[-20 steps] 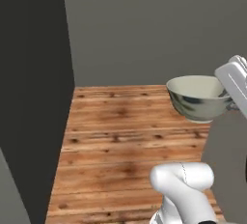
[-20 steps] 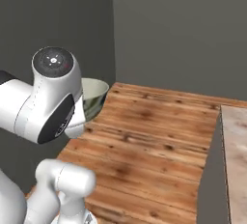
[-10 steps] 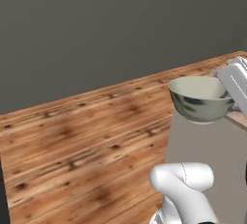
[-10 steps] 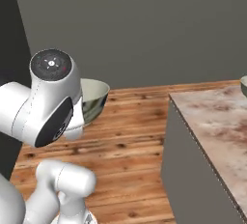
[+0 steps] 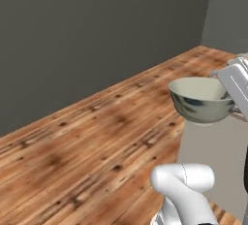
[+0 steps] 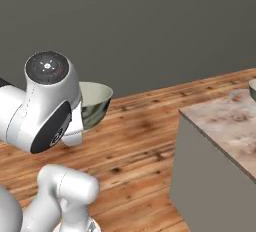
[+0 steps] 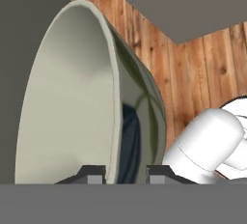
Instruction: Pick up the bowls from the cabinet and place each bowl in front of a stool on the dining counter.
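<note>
Held: pincer [image 7: 125,172] pinching the bowl [image 5: 201,100] by its rim, upright.
Done: bowl out of cabinet.
Left: set it on the marbled surface [image 6: 227,126] by a stool.

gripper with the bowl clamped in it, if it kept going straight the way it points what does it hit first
Probably the dark grey wall. The gripper is shut on the rim of the bowl, and past the bowl the hand view shows wall, then wooden floor. Depth is unclear.

no readable text, no labels, no brand marks, no numbers, no signs on any surface in view
</note>
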Available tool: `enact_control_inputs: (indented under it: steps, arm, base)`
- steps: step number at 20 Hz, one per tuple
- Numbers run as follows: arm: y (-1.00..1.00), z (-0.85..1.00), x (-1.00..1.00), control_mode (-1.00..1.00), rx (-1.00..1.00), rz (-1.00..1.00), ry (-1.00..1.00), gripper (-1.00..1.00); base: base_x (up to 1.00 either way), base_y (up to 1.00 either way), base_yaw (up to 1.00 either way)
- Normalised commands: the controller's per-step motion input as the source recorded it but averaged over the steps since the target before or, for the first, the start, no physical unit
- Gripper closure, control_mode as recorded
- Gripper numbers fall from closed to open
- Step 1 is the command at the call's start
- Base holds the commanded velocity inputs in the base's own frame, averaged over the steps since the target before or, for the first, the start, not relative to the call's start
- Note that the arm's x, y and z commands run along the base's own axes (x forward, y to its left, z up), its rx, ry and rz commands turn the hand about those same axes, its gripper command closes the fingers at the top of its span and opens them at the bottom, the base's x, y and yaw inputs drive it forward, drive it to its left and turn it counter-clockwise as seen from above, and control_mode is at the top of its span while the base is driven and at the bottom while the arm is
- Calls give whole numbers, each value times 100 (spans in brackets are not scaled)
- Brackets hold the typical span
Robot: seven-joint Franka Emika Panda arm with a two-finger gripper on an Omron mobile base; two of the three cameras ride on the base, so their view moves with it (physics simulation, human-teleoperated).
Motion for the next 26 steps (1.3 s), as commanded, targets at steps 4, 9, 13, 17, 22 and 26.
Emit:
enact_control_inputs:
  steps: [4, 9, 13, 17, 22, 26]
  arm:
    - [0, 0, 0, 100, 0, 0, 0, 100]
    - [0, 0, 0, 100, 0, 0, 0, 100]
    - [0, 0, 0, 100, 0, 0, 0, 100]
    - [0, 0, 0, 100, 0, 0, 0, 100]
    - [0, 0, 0, 100, 0, 0, 0, 100]
    - [0, 0, 0, 100, 0, 0, 0, 100]
  base:
    - [80, 100, -47]
    - [57, 100, -52]
    - [56, 100, -63]
    - [51, 97, -67]
    - [44, 77, -74]
    - [43, 68, -78]
